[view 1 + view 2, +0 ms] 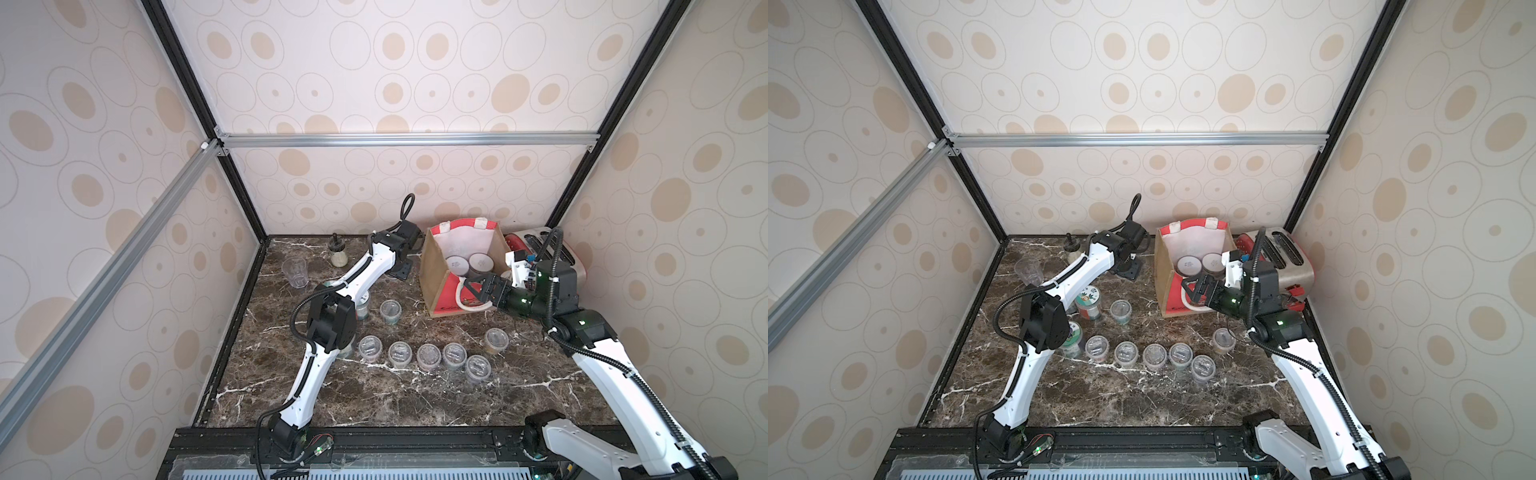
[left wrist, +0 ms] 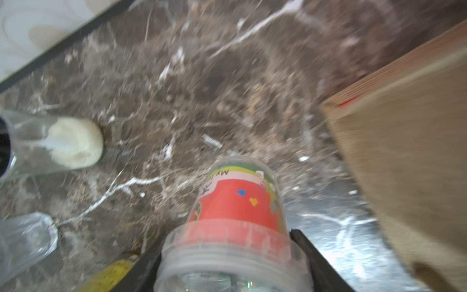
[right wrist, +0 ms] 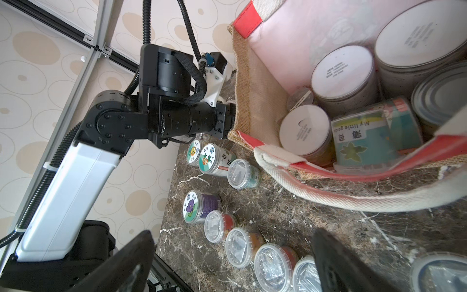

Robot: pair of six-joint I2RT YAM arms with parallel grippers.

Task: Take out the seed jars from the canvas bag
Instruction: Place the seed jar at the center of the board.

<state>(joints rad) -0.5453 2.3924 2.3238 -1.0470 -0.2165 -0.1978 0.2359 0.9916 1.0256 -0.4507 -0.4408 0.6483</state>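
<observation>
"Seed jars (image 1: 429,356): description?"
"Small, round, clear plastic. The short ones have clear lids. The taller ones are flower-lidded jars (image 3: 208,158) or white-lidded jars (image 3: 342,73)."
"Location?"
"Five short ones stand in a row on the near middle of the marble table (image 1: 374,399). One more is to their right and one is farther back. The flower-lidded ones are to the left, by the left arm. More are inside the canvas bag (image 1: 432,266): white-lidded ones upright, and a teal-labelled jar (image 3: 374,136) on its side."
"Bag?"
"Boxy, tan jute, with red panels, white lining and white rope handles. Its top is open and it stands at the far right of the table."
"Left gripper (image 2: 227,250)?"
"Closed about the lid end of a red-labelled jar (image 2: 237,207), just beside the bag's tan left side."
"Right gripper (image 1: 471,293)?"
"Spread wide and holding nothing, at the bag's near side by a rope handle."
"Other items?"
"A glass shaker (image 1: 338,251) and a clear tumbler (image 1: 295,272) at the far left, and a red toaster (image 1: 1291,266) right of the bag."
</observation>
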